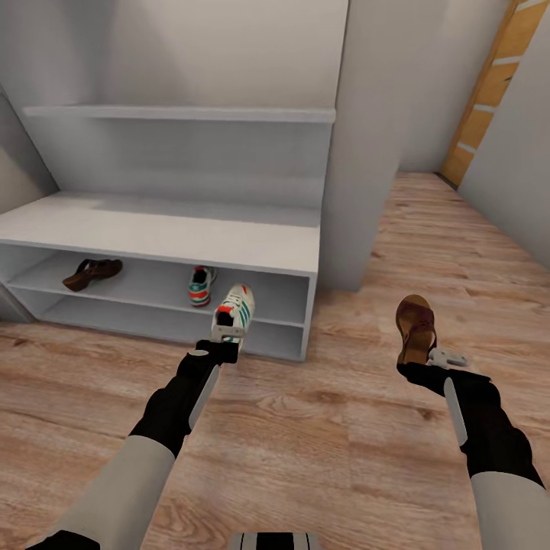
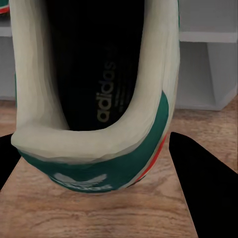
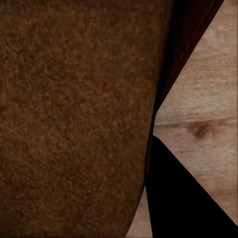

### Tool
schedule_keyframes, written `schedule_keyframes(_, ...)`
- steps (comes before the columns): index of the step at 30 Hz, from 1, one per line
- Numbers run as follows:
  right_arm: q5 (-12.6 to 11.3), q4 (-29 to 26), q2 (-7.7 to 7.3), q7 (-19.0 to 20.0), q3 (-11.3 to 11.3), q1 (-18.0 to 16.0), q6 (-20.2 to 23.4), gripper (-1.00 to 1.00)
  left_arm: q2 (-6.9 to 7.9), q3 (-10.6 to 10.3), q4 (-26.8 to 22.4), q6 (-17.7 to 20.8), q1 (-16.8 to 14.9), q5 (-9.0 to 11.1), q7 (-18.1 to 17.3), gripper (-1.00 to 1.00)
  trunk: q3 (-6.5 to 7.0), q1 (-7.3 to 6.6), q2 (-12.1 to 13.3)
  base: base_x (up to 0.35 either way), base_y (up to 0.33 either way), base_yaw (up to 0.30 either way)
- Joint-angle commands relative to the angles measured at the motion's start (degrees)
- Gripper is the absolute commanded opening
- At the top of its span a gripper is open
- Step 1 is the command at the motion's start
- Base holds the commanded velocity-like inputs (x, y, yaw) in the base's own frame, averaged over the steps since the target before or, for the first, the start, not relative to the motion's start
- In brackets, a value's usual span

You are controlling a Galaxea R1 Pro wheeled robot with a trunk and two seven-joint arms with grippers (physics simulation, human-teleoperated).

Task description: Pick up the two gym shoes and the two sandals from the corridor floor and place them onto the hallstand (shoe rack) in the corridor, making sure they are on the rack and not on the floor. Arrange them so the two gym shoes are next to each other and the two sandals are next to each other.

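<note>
Nearest, in the head view: left claw closed on the heel of one gym shoe, held toe-forward just before the hallstand at its lower right opening. Left wrist view: heel collar, green heel tab and dark insole of that gym shoe between two black fingers; toe cut off by frame edge. Right claw gripping the heel end of one sandal, lifted over the corridor floor, right of the hallstand. Right wrist view: brown footbed of sandal pressed close, one black finger alongside; second finger hidden, strap not made out.

Farther: second gym shoe on the upper open shelf, partly shadowed. Second sandal on same shelf, well apart to the left, detail hard to make out.

Count: two gym shoes, two sandals; one of each shelved, one of each held. Bench top bare; one wall shelf above, upper part cut off.
</note>
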Motion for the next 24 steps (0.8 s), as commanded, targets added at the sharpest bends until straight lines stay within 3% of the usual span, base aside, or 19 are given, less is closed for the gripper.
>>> schedule_keyframes(1, -0.21, -0.01, 0.01, -0.19, 0.02, -0.01, 0.02, -1.0, 0.0, 0.01, 0.02, 0.0, 0.0, -0.05, -0.02, -1.0, 0.0, 0.0, 0.0, 0.274, 0.0, 0.0)
schedule_keyframes(17, -0.21, -0.07, 0.01, -0.19, 0.02, 0.01, 0.02, -1.0, 0.0, 0.14, 0.14, -0.08, 0.0, -0.07, 0.0, -1.0, 0.0, 0.0, 0.0, 0.064, 0.0, 0.0)
schedule_keyframes(24, -0.21, -0.02, 0.03, -0.19, 0.0, 0.01, 0.02, -1.0, 0.0, 2.7, 0.4, -0.08, 0.0, -0.06, -0.03, -1.0, 0.0, 0.0, 0.0, 0.261, 0.032, 0.0)
